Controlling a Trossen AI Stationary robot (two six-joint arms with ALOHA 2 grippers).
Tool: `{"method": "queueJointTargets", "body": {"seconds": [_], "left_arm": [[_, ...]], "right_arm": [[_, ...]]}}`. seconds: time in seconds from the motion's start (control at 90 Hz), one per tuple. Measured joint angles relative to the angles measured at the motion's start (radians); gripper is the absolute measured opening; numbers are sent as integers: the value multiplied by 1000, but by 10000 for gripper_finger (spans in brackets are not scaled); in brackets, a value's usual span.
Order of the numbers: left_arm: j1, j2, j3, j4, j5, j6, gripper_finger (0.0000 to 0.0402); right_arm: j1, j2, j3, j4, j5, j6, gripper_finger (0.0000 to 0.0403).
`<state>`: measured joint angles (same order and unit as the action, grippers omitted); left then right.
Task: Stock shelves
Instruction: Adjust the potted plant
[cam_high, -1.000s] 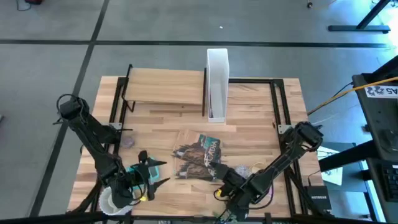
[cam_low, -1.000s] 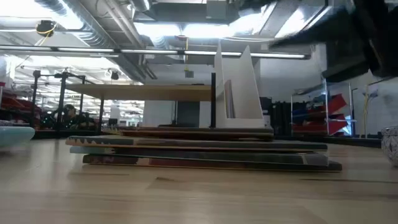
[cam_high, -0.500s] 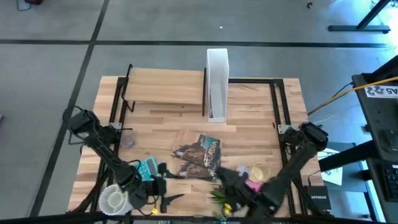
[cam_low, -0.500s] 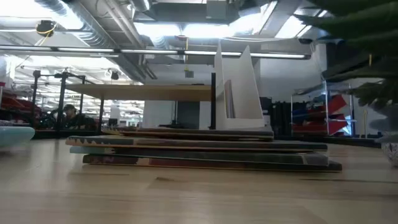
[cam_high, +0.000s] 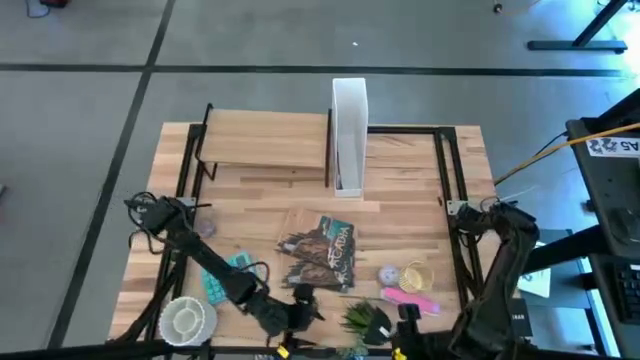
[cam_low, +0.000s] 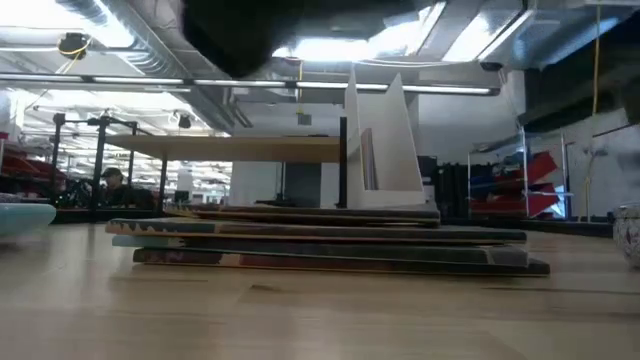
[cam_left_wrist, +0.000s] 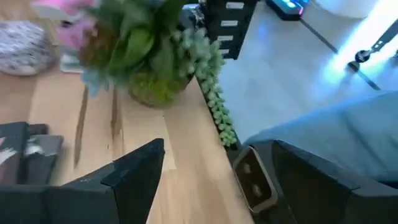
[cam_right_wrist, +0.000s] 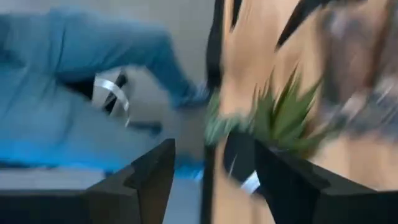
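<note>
The shelves stand at the table's far left, a light-wood board on black posts, also seen in the low view. A stack of books lies flat at the table's middle. A teal keyboard lies flat to its left. A small green plant stands near the front edge. My left gripper hovers open just left of the plant, holding nothing. My right gripper is open at the front edge, right of the plant.
A tall white file box stands right of the shelves. A white bowl sits at the near left. A patterned cup, a yellow ring and a pink object lie near right. A person's blue-clad legs are beyond the front edge.
My left gripper has swept along the front of the table toward its right edge, from beside the white bowl to the plant. My right gripper has drawn back toward the near edge, uncovering the plant, the cup and the pink object.
</note>
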<state>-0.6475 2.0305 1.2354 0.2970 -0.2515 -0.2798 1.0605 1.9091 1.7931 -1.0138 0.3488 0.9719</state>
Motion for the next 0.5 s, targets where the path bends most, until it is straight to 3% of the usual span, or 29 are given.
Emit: {"method": "queueJointTargets", "body": {"seconds": [0.233,0.411,0.5], "left_arm": [[54,62,60,48,89,35,246],[83,75,75,97,193,48,237],[96,96,74,152,244,39,237]], "right_arm": [[6,8,-234,185,-163,173,133],[-3,9,-414,357,-199,209,104],[-9,9,-454,389,-168,212,94]]}}
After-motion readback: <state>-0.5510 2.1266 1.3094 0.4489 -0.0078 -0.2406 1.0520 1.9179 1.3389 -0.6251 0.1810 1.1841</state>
